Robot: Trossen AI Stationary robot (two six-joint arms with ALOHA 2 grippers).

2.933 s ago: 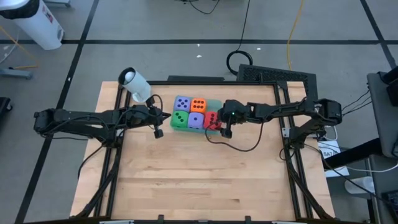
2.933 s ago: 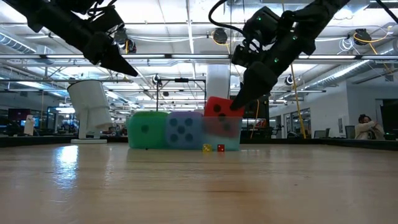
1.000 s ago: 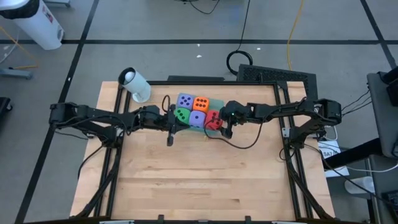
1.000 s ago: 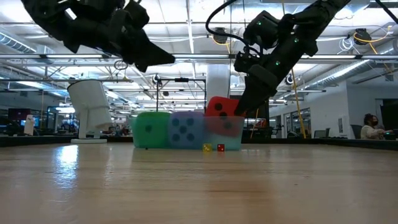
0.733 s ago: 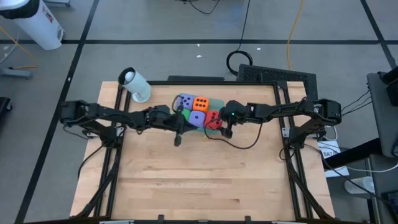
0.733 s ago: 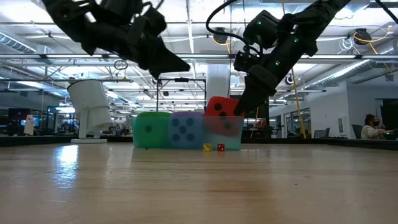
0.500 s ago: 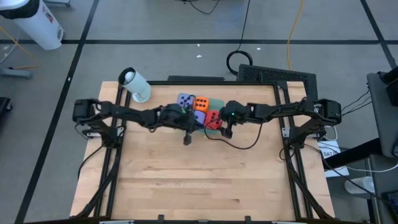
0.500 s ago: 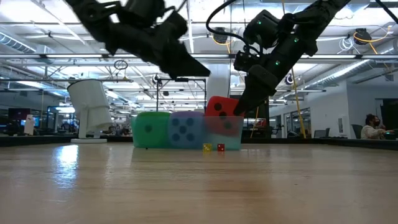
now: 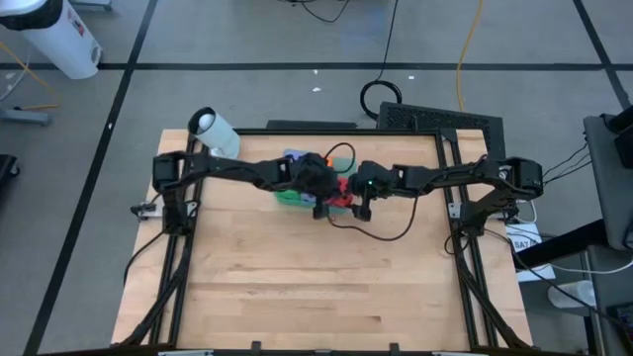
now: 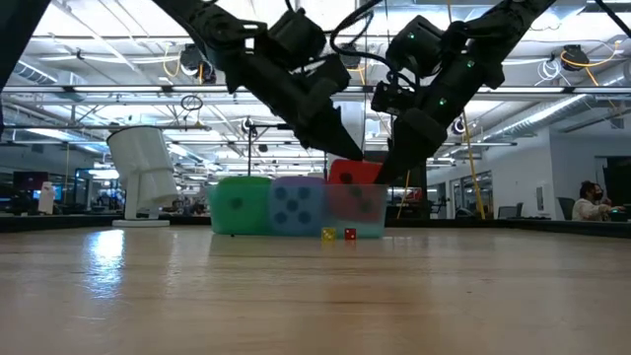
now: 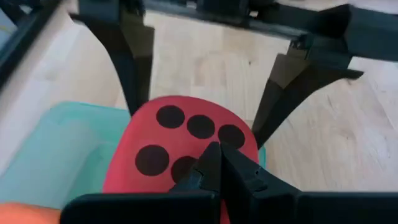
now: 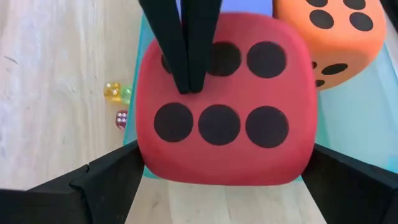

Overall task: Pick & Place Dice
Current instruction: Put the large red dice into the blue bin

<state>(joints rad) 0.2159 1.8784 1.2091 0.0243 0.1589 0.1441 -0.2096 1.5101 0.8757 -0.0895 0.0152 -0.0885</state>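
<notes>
two grippers met at the red die [image 12: 227, 93], which sat at the right end of the tray [image 11: 56, 149]. the left gripper [image 11: 214, 163], pressed together, touched its top; the right gripper [image 12: 221, 177] stood spread around it. the closed fingers could push the die crooked and spoil the grip.

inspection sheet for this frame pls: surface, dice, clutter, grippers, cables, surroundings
Surface: wooden table, bare in front.
Job's things: red die tilted on the teal tray edge, six pips up; green die, purple die and orange die in the tray.
Clutter: tiny dice before the tray; white cylinder at the back left.
Grippers: left gripper shut, tips pressing the red die's top; right gripper open, fingers astride the red die.
Cables: black cable looping under the right arm.
Surroundings: seated person far right.
</notes>
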